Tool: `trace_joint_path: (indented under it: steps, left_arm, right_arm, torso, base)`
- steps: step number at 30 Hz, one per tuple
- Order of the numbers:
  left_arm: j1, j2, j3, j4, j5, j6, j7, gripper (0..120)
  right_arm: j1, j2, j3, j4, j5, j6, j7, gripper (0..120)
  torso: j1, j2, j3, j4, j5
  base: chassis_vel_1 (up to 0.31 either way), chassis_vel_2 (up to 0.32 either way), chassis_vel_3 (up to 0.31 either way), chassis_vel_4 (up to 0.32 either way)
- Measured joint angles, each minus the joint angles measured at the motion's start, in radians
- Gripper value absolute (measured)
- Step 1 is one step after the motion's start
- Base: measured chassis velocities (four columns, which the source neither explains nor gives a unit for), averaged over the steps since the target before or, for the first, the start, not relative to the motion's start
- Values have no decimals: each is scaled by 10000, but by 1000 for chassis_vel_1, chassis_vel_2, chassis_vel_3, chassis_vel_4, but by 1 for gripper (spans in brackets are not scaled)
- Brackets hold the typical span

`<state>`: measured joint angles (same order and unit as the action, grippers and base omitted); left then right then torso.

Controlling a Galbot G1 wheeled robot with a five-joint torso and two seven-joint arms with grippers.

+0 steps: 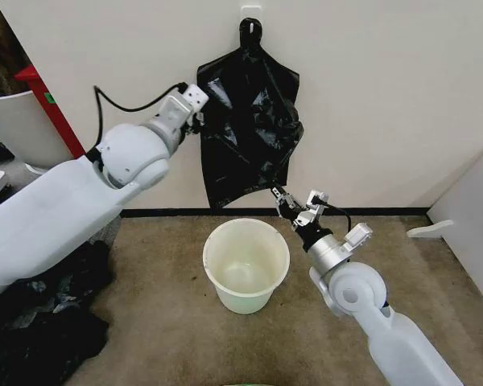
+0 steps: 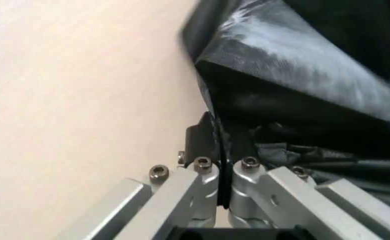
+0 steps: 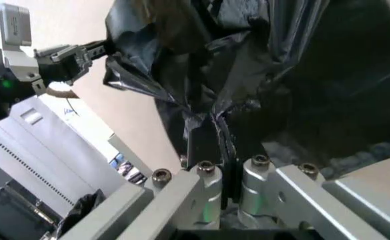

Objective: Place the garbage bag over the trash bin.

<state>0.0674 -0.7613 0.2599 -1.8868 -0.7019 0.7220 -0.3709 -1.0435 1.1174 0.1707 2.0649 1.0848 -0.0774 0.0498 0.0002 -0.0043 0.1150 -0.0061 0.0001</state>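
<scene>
The garbage bag (image 1: 248,121) hangs against the wall from a hook (image 1: 250,14), directly above the trash bin (image 1: 246,264) standing on the floor (image 1: 169,322) near the wall's foot. The left gripper (image 1: 200,112) is clamped on the bag's left edge; the right gripper (image 1: 280,195) is clamped on its lower right edge. Open floor lies right of the bin; a heap of black bags (image 1: 40,314) crowds the floor's left edge.

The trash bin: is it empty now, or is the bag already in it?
Empty. The trash bin stands upright with its bare inside showing; the garbage bag hangs on the wall above, pinched by both claws.
</scene>
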Motion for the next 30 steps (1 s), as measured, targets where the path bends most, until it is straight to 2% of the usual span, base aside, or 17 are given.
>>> trace_joint_path:
  steps: [3, 7, 8, 11, 13, 14, 17, 21, 23, 27, 29, 30]
  left_arm:
    - [464, 145, -747, 8, -433, -201, -117, 0]
    - [552, 180, -857, 8, -484, -245, -120, 0]
    - [1006, 361, -1303, -66, -925, -458, -123, 0]
    - [1539, 516, -1573, -429, -1487, -1070, -102, 0]
    - [1742, 544, -1607, -577, -1604, -1478, -107, 6]
    - [1742, 544, -1607, -577, -1604, -1478, -107, 6]
    - [1876, 542, -1702, -730, -1712, -1690, -123, 16]
    - [2036, 644, -1888, -872, -1737, -1949, 26, 0]
    - [2055, 665, -1931, -890, -1733, -1988, 40, 0]
    - [2114, 774, -2070, -929, -1707, -1993, 171, 0]
    - [2188, 795, -2107, -967, -1700, -1941, 180, 0]
    - [2272, 809, -2131, -1023, -1699, -1885, 179, 0]
  right_arm:
    - [-3, 12, -30, 17, -113, 5, -48, 0]
    - [-3, 12, -35, 17, -133, 7, -57, 0]
    - [1, 20, -63, 13, -189, 9, -81, 0]
    - [54, 56, -127, -37, -201, 9, -82, 0]
    - [92, 81, -165, -78, -210, 10, -75, 0]
    - [92, 81, -165, -78, -210, 10, -75, 0]
    - [89, 99, -173, -84, -263, 9, -66, 0]
    - [-78, 52, -125, 28, -561, -13, -81, 0]
    - [-139, 35, -102, 54, -695, -17, -88, 0]
    - [-371, -41, 53, 234, -1295, -19, -169, 19]
    - [-420, -68, 78, 312, -1355, -20, -170, 19]
    - [-454, -88, 96, 370, -1382, -20, -170, 26]
  torso:
    - [0, 0, -1, 0, 2]
    - [0, 0, -1, 2, 2]
    - [0, 0, 0, 2, -4]
    - [0, 0, 0, 2, -2]
    - [0, 0, 0, 2, 0]
    - [0, 0, 0, 2, 0]
    - [0, 0, 0, 1, 0]
    - [0, 0, 0, 1, -1]
    - [0, 0, 0, 2, -1]
    - [0, 0, 0, 0, 1]
    - [0, 0, 0, 0, 1]
    - [0, 0, 0, 0, 0]
  base:
    - [0, 0, 0, 0]
    - [0, 0, 0, 0]
    - [0, 0, 0, 0]
    - [0, 0, 0, 0]
    - [0, 0, 0, 0]
    - [0, 0, 0, 0]
    - [0, 0, 0, 0]
    - [0, 0, 0, 0]
    - [0, 0, 0, 0]
    - [0, 0, 0, 0]
    - [0, 0, 0, 0]
    - [0, 0, 0, 0]
